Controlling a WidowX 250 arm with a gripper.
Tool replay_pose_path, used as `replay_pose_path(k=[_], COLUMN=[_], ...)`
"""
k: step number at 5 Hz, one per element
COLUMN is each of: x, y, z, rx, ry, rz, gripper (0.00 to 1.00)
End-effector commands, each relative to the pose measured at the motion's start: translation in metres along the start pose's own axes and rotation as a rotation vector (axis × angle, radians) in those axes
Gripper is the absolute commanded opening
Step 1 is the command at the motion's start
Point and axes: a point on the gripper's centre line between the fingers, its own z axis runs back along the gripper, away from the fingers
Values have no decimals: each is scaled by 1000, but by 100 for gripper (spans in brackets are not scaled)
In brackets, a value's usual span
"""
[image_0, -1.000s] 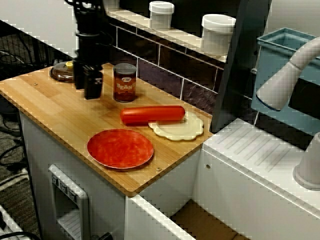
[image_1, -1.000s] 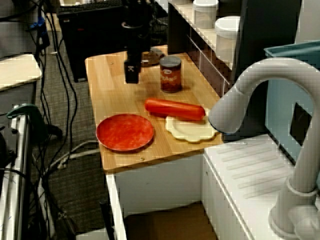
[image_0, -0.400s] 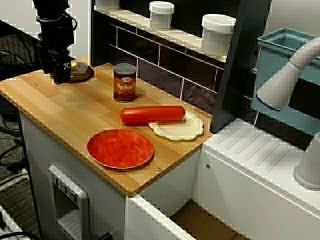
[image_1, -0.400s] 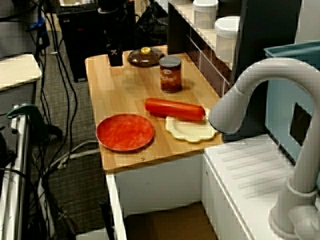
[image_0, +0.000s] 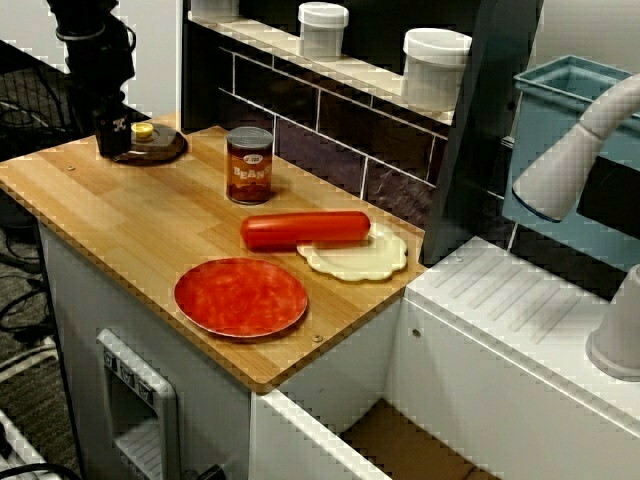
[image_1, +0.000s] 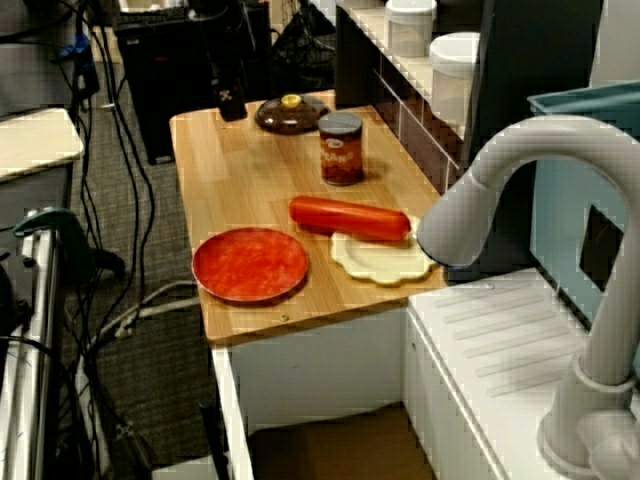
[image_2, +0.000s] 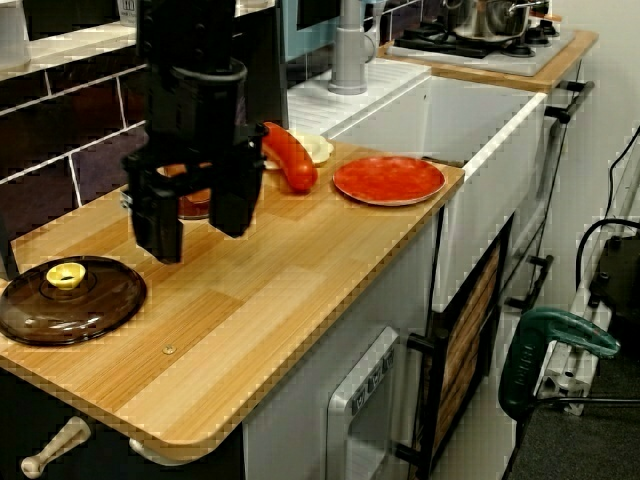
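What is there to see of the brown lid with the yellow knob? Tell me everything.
The lid is a round, shallow dome, dark brown and glossy, looking like tinted glass, with a small yellow knob at its centre. It lies flat, knob up, at one end of the wooden counter, which alone touches it. The open gripper hangs just beside it, empty and apart from it.
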Motion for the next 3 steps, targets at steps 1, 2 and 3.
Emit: replay_pose_path(k=[1,2,3], x=[32,38,41], y=[30,34,39], z=[8,7,5], rx=[24,6,-28], ry=[-69,-73,-43], rz=[-387,-517,-600], gripper=[100,100,100])
